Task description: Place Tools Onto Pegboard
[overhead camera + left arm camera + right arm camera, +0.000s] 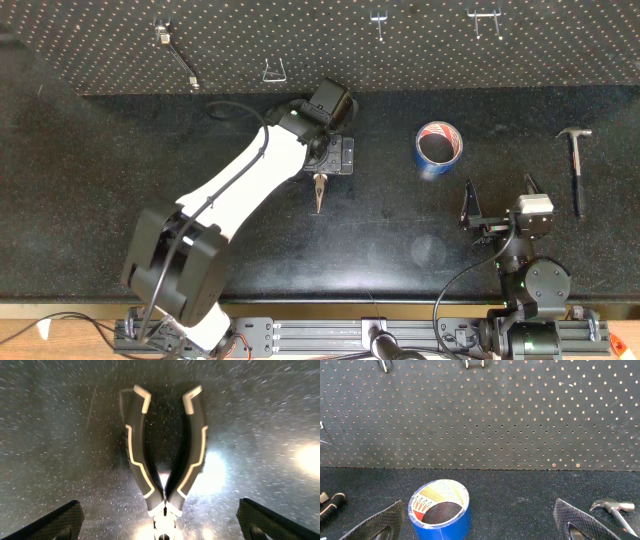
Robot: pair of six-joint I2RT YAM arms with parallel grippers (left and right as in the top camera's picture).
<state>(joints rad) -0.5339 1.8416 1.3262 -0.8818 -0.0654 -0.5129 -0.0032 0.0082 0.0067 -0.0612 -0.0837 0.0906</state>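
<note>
Black speckled table [400, 240], perforated pegboard [420, 50] along its far side. Left tool [161, 519] poised low over the pliers [136, 455], fingers [55, 522] spread wide, holding nothing. Pliers flat on the table directly beneath this tool, joint midway between the fingers and touching neither, splayed handles reaching ahead toward the pegboard, nose pointing away from it. Empty wire hook [275, 72] on the pegboard just beyond the tool; wrench [180, 60] already hung farther to its left. Right tool [480, 522] also released, well apart from the pliers, with a blue tape roll [440, 510] just ahead and a hammer [612, 507] off to its right.

Likely hazards from here:
- closing near the joint, a narrow hold, with the pliers free to pivot or tilt in the lift;
- splayed handles snapping together under the squeeze and shifting within the grasp;
- slipping on the smooth curved grips, ending in a drop short of the hook.
</note>
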